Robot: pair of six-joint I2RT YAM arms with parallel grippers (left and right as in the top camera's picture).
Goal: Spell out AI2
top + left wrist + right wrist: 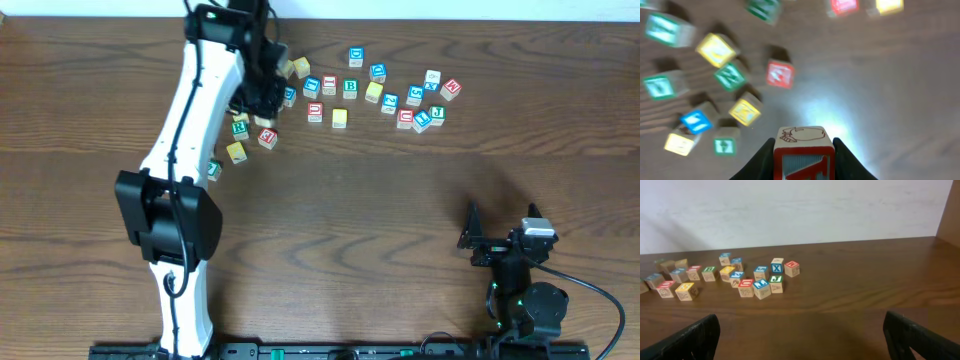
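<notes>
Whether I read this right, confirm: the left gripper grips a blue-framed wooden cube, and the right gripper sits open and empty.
Wrong frame colour: the left wrist view shows the left gripper gripping a red-framed wooden cube. The right gripper does sit open and empty.

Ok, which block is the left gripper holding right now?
The red-framed block, apparently the A, clamped in the left gripper, an outline drawing on top; the rest lie loose on the table.

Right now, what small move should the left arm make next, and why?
Probably carry the red-framed block, seemingly the A, to bare table nearer the robot: the left gripper holds it over the scattered blocks, where no word can start.
</notes>
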